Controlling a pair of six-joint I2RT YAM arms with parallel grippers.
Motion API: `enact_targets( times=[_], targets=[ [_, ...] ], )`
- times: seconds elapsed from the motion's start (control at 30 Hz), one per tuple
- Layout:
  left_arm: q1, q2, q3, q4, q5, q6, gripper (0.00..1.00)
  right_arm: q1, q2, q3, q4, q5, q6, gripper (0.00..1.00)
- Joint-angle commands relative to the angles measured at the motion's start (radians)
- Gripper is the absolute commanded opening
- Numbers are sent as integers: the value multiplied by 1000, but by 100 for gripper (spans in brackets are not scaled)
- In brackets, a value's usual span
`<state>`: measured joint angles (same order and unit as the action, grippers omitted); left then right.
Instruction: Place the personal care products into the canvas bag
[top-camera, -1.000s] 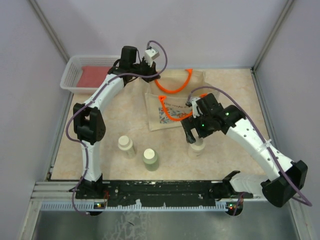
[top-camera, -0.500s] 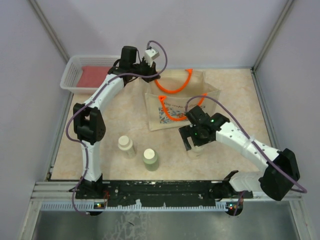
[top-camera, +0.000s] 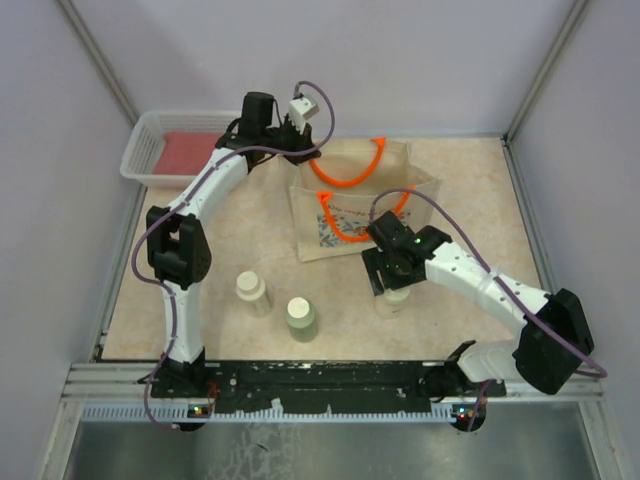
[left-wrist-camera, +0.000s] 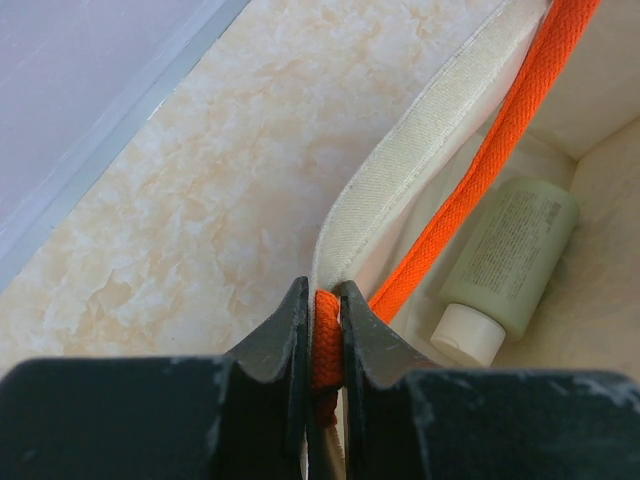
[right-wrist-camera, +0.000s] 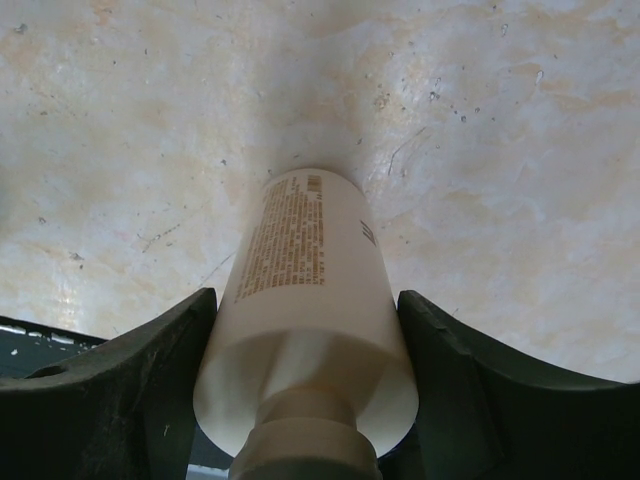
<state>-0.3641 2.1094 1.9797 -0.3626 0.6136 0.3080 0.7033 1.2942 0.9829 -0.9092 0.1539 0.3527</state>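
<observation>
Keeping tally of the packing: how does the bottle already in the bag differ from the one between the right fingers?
The green bottle lies on its side inside the bag; the cream bottle stands upright on the table, between the right fingers. Both have cream caps and printed text.

White plastic mesh basket (top-camera: 135, 155) in the far left corner of the desk, flat red item (top-camera: 190, 152) lying inside it, beige marbled desk top (top-camera: 250, 225), black rail (top-camera: 330, 375) along the near edge, plain pale grey walls (top-camera: 420, 60) on three sides
</observation>
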Motion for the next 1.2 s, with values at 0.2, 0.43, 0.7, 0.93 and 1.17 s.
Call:
enact_targets(
  times=[0.2,0.43,0.7,0.93,1.17],
  targets=[
    [11,-31,-30,49,20,-1,0,13,-25,70,-91,11,8,36],
    [11,-33,-34,53,16,-1,0,16,-5,64,-92,-10,11,64],
    [11,-33,-33,53,16,6,0,21,10,62,-103,-3,20,82],
    [11,-34,-33,50,14,8,0,30,18,56,-113,-9,34,82],
    [11,-34,-39,48,19,8,0,36,27,50,-113,-12,40,77]
  ],
)
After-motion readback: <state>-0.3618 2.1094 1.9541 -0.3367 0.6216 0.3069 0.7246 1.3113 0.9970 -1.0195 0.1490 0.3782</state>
